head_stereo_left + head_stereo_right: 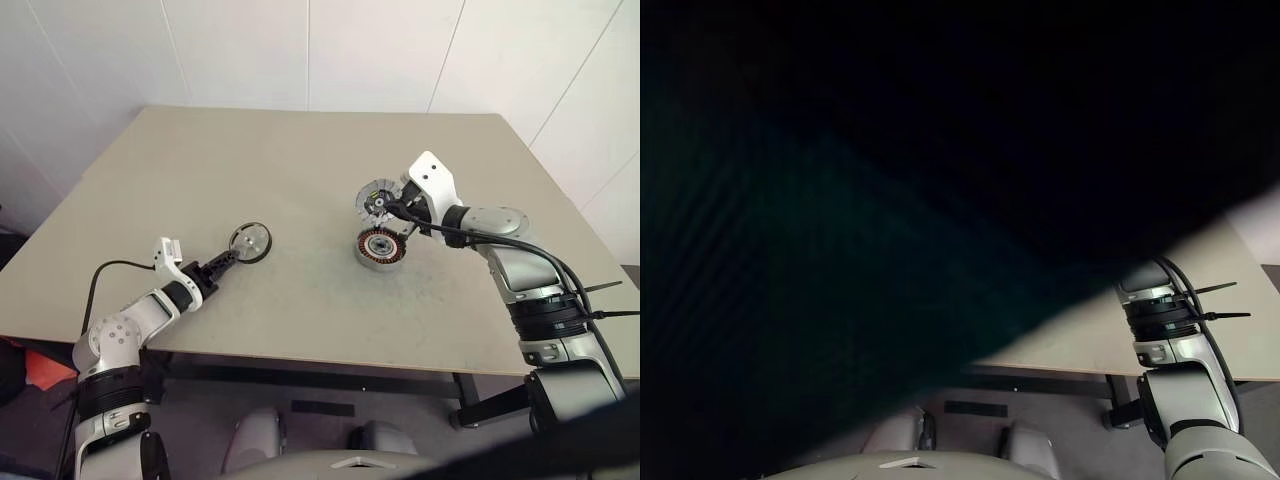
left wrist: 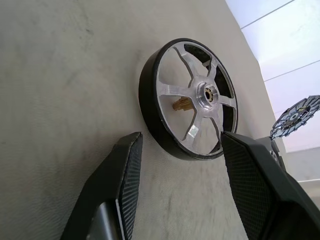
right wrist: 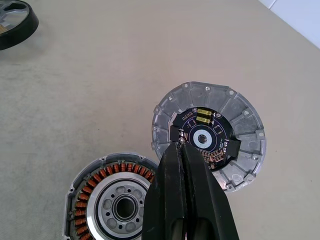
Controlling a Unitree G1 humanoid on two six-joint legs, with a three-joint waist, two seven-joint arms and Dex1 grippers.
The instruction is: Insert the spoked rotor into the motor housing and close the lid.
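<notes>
Table (image 1: 300, 160): a wide beige top ran bare from both grippers out to its far edge by the white wall; its near edge passed just under both forearms, and its left and right edges lay well clear of either gripper.
Open room: a broad bare stretch of tabletop lay between the two grippers, and more beyond them toward the wall.
Right gripper (image 3: 181, 146): its two black fingers were pressed together, tips at the dark hub of the lid; whether they pinched part of it could not be told.
Left gripper (image 2: 182, 145): its fingers stood apart, one to each side of the spoked rotor's near rim, touching nothing, low over the table.
Motor housing (image 1: 381, 247): sat flat on the table just below and beside the right gripper's tips, its ring of copper-red windings open to view around a pale centre with a dark bore.
Lid (image 3: 209, 134): stood swung up from the housing's far edge, its inner face with dark hub and greenish-yellow marks turned to the right gripper, directly ahead of the fingertips.
Spoked rotor (image 2: 190, 98): lay flat on the table just ahead of the left gripper's spread fingertips, apart from both, dark rim outside and pale spokes meeting a central hub; well away from the housing.
</notes>
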